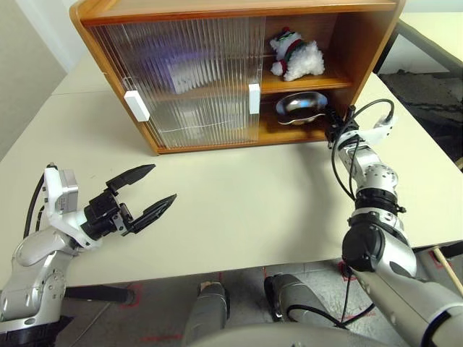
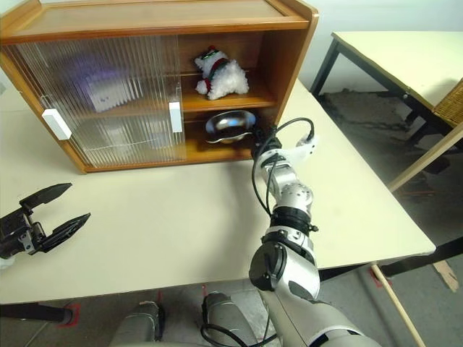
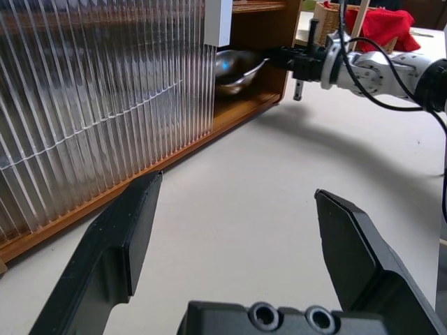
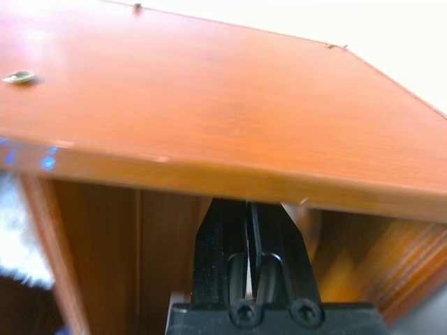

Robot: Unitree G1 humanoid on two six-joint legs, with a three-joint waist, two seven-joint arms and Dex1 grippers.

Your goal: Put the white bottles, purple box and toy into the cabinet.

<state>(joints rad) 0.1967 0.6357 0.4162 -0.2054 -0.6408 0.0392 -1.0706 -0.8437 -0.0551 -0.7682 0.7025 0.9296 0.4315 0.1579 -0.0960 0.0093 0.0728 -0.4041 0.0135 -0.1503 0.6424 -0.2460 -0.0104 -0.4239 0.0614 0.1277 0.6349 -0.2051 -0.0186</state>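
Observation:
The cabinet [image 1: 217,11] stands at the back of the table, its ribbed sliding doors [image 1: 181,79] covering the left part and the right part open. The toy [image 1: 296,56] sits on the upper shelf in the open part. Behind the ribbed door the purple box [image 1: 163,58] shows as a lavender blur. The white bottles are hidden. My right gripper [image 1: 331,117] is shut and empty, level at the lower shelf's right end, its fingers [image 4: 230,230] pressed together under the shelf board. My left gripper [image 1: 148,191] hangs open and empty over the table's near left.
A shallow metal bowl [image 1: 300,107] lies on the lower shelf just left of the right gripper. White handles [image 1: 136,105] mark the doors. A second table [image 2: 405,58] stands at the right. A basket with red cloth [image 3: 374,21] is on it.

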